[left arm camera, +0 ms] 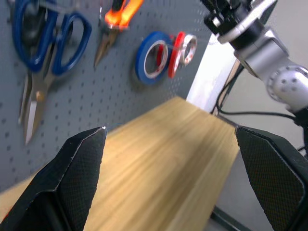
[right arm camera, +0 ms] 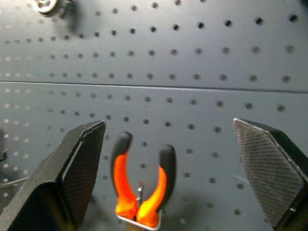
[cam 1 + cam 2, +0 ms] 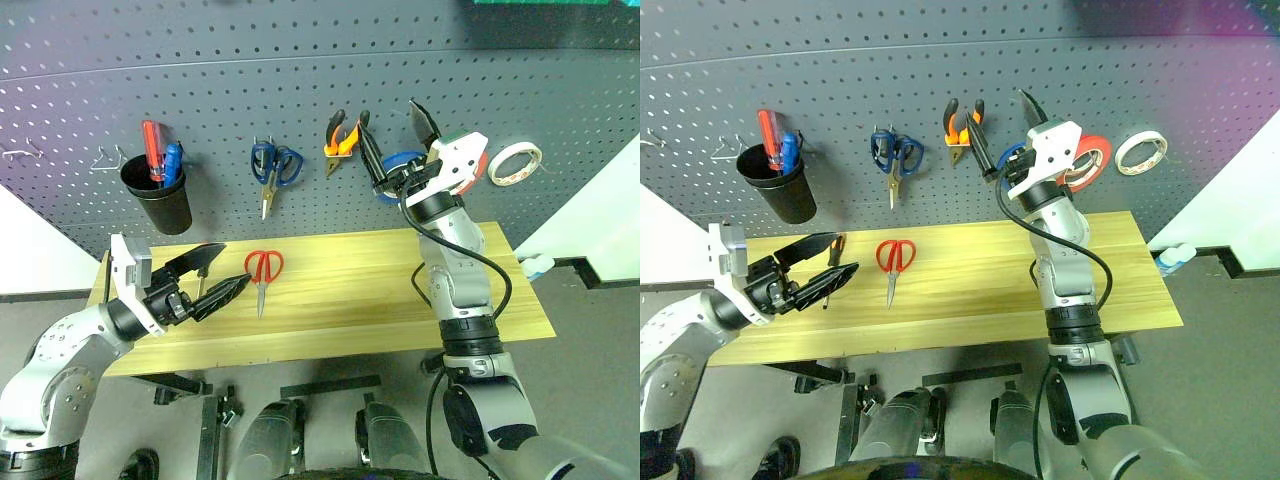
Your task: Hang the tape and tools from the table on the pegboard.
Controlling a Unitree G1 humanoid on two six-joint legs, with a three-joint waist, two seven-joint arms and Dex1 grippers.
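hanging across the back, the pegboard [image 3: 300, 90] already carries the blue tape [image 1: 150, 57] and the pliers [image 2: 139, 190]. below it, the table [image 3: 380, 290] holds the red scissors [image 3: 262, 275] and the slim screwdriver [image 3: 832, 262]. right gripper [image 3: 395, 140] is up by the board, spread wide, empty. left gripper [image 3: 218, 275] sits high over the table, jaws apart, nothing held, the screwdriver lying on the table well below its fingers. that driver looks light and stiff, smooth shaft likely slippery, so pinch the grippy handle, i'd say.
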